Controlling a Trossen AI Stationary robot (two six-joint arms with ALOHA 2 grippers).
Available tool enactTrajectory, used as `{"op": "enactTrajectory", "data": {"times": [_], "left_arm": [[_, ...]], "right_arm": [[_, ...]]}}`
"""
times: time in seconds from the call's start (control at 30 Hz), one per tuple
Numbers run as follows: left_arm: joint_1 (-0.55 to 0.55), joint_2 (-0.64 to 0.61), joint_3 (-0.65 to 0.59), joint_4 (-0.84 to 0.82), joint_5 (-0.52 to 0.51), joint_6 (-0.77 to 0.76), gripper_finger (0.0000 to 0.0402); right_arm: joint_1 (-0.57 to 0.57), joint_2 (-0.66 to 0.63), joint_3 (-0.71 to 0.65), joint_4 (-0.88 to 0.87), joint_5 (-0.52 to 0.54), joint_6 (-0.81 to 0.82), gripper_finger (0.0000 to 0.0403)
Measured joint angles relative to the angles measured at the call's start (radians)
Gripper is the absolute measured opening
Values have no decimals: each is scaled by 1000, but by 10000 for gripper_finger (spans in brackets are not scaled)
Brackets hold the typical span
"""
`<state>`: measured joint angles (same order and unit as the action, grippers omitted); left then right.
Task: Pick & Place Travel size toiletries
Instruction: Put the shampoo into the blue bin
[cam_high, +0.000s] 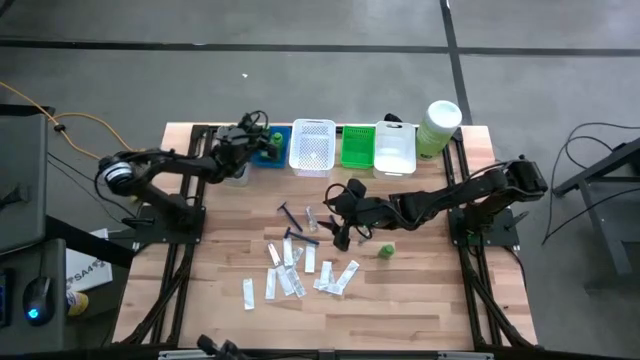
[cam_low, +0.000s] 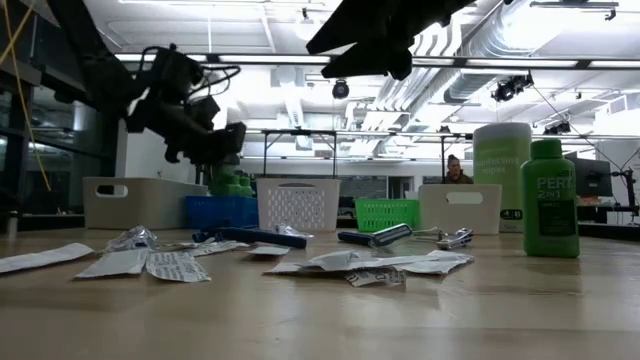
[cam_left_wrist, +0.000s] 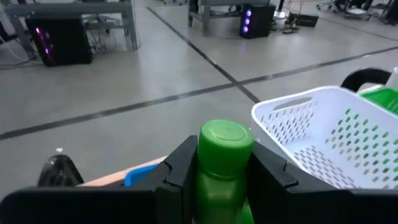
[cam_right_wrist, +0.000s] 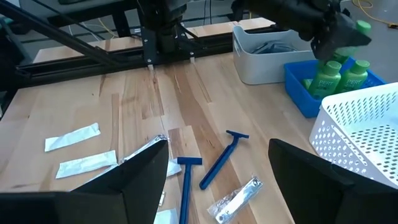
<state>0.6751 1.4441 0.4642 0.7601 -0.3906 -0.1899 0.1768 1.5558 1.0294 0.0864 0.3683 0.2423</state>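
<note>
My left gripper is at the far left, above the blue basket, shut on a small green bottle. Two more green bottles stand in that basket. My right gripper hangs open above the middle of the table, over the razors and sachets, holding nothing. Three blue razors and several flat white sachets lie on the wood. One green bottle stands alone on its base on the table, to the right of the sachets. My left gripper pinches the green bottle between its two fingers, on the shoulder just below the round cap. The fingers come nearly level from the table's left side. The bottle stands roughly upright in the hold, cap up, above the blue basket.
A row of baskets lines the far edge: grey, blue, white, green, white. A big pale-green canister stands at the far right. A person sits in the room beyond. Bare wood lies along the near edge.
</note>
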Motion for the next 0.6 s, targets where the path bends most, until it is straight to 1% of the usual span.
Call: {"op": "enactTrajectory", "data": {"times": [0.13, 0.27, 0.37, 0.6], "left_arm": [[-1, 57, 25, -3, 0, -24, 96], [-1, 91, 46, -19, 1, -61, 124], [-1, 92, 56, -48, 23, -85, 143], [-1, 92, 56, -53, 64, -127, 151]], "right_arm": [[0, 0, 0, 0, 0, 0, 270], [0, 0, 0, 0, 0, 0, 270], [0, 0, 0, 0, 0, 0, 270], [0, 0, 0, 0, 0, 0, 270]]}}
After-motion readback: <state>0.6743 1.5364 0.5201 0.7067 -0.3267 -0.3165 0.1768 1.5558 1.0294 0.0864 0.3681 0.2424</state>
